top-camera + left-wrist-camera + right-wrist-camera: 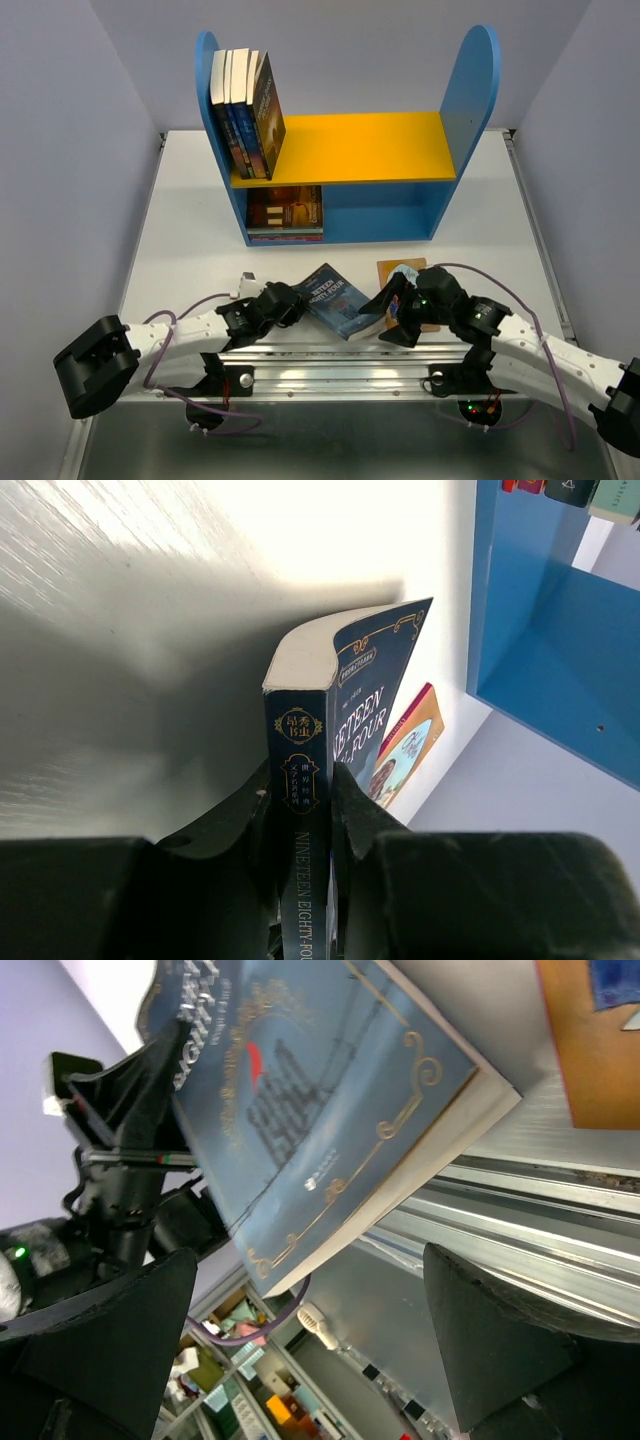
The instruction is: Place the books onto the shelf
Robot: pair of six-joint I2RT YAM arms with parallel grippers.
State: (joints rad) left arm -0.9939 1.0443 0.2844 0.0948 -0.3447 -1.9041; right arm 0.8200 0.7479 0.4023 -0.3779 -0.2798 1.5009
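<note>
White table top [180, 230], largest item, carries everything else; a metal rail [330, 365] runs along its near edge between the arm bases. Shelf [470, 90], at the far middle of the table: two tall round-topped blue side panels, a yellow upper board [370, 145] and a blue lower compartment [380, 210]. Left arm, white with black joints, reaches in from the near left; its left gripper [300, 300] [300, 780] is clenched on the spine of the dark blue book [338, 300] [375, 710] [320, 1110], one finger on each side of the spine. Right arm, same build, reaches in from the near right; its right gripper [395, 310] [310, 1260] is released, fingers spread wide and gripping nothing, just beside the free corner of the dark blue book. Upright books [245, 110], about four, stand on the yellow upper board against the left panel, the outermost one leaning. Stacked books [285, 210], lying flat, fill the left part of the lower compartment. Dark blue book, gold lettering and ornament, pale page edges, sits near the front of the table between the two grippers, well apart from the shelf, tilted with its cover up; whether it touches the table cannot be told. Orange-brown book [400, 272] [410, 742] [590, 1050], with a pale blue figure on its cover, lies flat on the table just beside the dark blue book, partly hidden under the right gripper.
</note>
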